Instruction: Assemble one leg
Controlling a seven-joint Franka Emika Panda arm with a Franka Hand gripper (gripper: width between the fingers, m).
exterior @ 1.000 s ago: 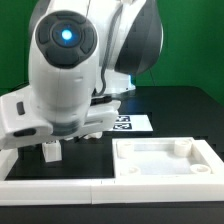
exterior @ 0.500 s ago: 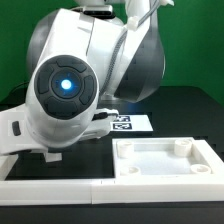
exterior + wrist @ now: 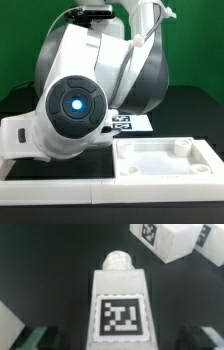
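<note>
A plain green wall [image 3: 205, 40] stands behind a black desk [image 3: 185, 108] under even light. The marker board [image 3: 138, 124] lies flat toward the desk's back. A white rail [image 3: 60, 188] runs across its front.

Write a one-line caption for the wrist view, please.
Open gripper flanks the white tagged leg on the black table.

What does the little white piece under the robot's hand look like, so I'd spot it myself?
Start at the black table and find the open gripper. The leg lies between its fingers: a stubby white post with one square black-and-white tag. Unlike the other tagged white blocks beyond it, it ends in a rounded knob.
</note>
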